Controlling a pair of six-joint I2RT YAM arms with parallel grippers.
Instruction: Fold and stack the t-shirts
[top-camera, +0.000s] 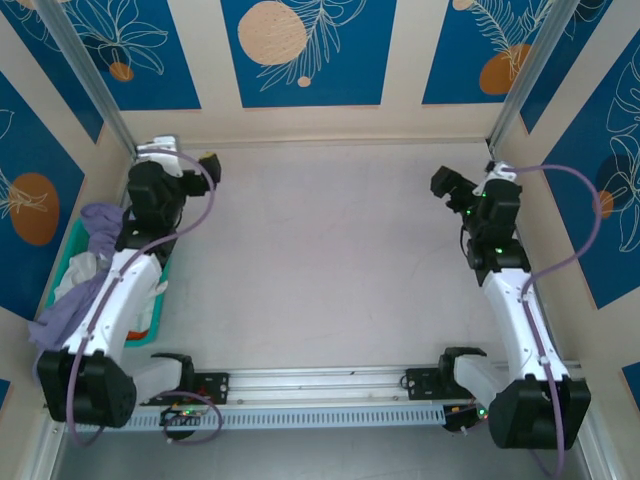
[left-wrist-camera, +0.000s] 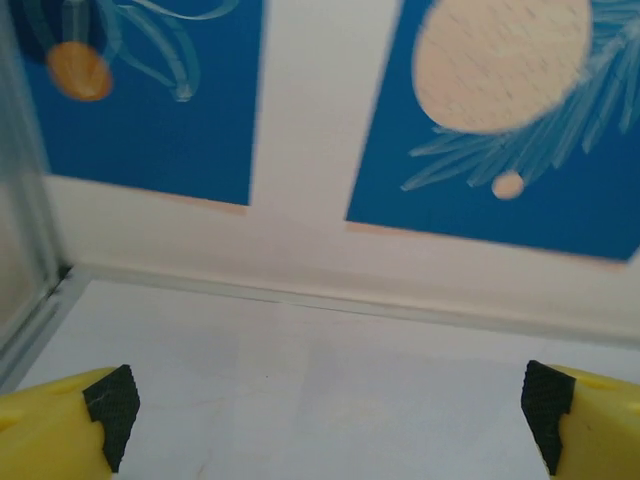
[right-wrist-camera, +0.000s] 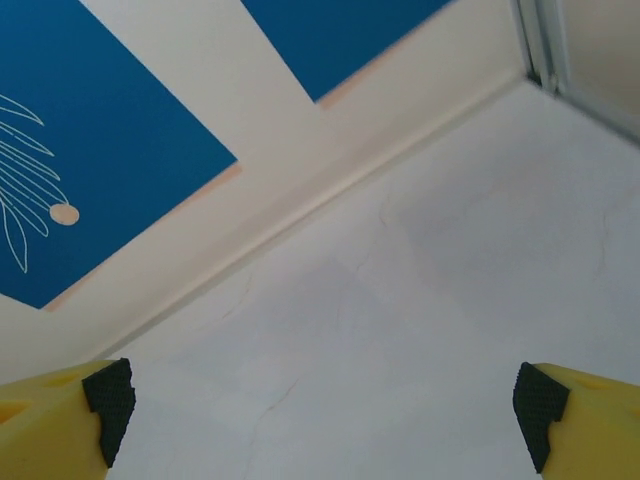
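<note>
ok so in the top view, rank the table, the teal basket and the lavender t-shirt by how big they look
1. table, by far the largest
2. teal basket, going by its outline
3. lavender t-shirt, bunched over the basket

Both the basket and the shirt are partly hidden, so the order of 2 and 3 is unsure.

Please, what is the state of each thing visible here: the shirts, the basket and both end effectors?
teal basket: upright, holding the shirts.
lavender t-shirt: unfolded, bunched, hanging over the basket's rim.
white t-shirts: crumpled in the basket, unfolded.
left end effector: open, empty.
right end effector: open, empty.
</note>
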